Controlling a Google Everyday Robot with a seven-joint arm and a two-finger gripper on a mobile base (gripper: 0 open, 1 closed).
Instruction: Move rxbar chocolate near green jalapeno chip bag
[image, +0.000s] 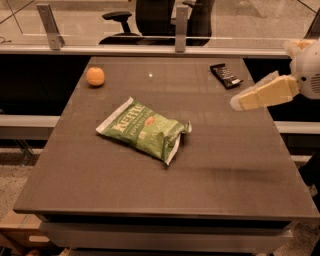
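When the table (150, 200) is being scanned from its left side, an orange (95, 76) is being found first, near the far left corner and well apart from everything else. Towards the middle the bag (145, 129) is lying flat and slanted, crinkled, with its white sealed ends pointing to the far left and to the near right. Further right, near the far right corner, the bar (226, 75) is lying flat on the table, well apart from the bag. It is being judged as light and fairly stiff, with a smooth wrapper that may be slipping under a weak pinch. Because it is so low, it is probably best being taken across its narrow width, from above and right down at the table surface. Breaking is hardly being feared. At the right edge the gripper (242, 99) is being held in the air, a little nearer to the camera than the bar and not touching it. Nothing is being carried by it, as far as can be seen; it is fully open.
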